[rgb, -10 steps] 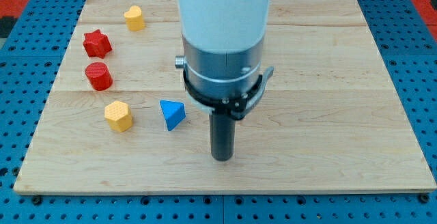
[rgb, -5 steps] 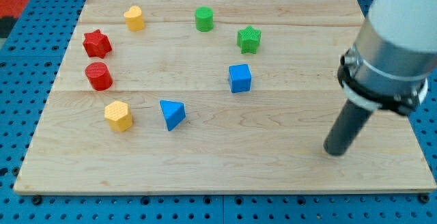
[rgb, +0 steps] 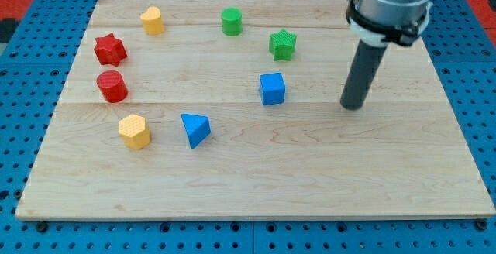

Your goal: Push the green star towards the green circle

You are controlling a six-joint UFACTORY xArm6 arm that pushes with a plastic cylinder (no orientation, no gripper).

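The green star (rgb: pixel 283 45) lies on the wooden board (rgb: pixel 256 184) in the upper middle. The green circle (rgb: pixel 231 22), a short cylinder, stands up and to the left of it, a small gap apart. My tip (rgb: pixel 353 105) rests on the board to the right of and below the green star, well clear of it. It is also to the right of the blue cube (rgb: pixel 272 88). It touches no block.
A blue triangle (rgb: pixel 194 129) and a yellow hexagon (rgb: pixel 134 132) lie at lower left. A red circle (rgb: pixel 112 87), a red star (rgb: pixel 109 49) and a yellow block (rgb: pixel 153 21) stand along the left side.
The arm swept from the board's lower middle to the right, then up the board. My tip is now nearer the green star. No block has moved.
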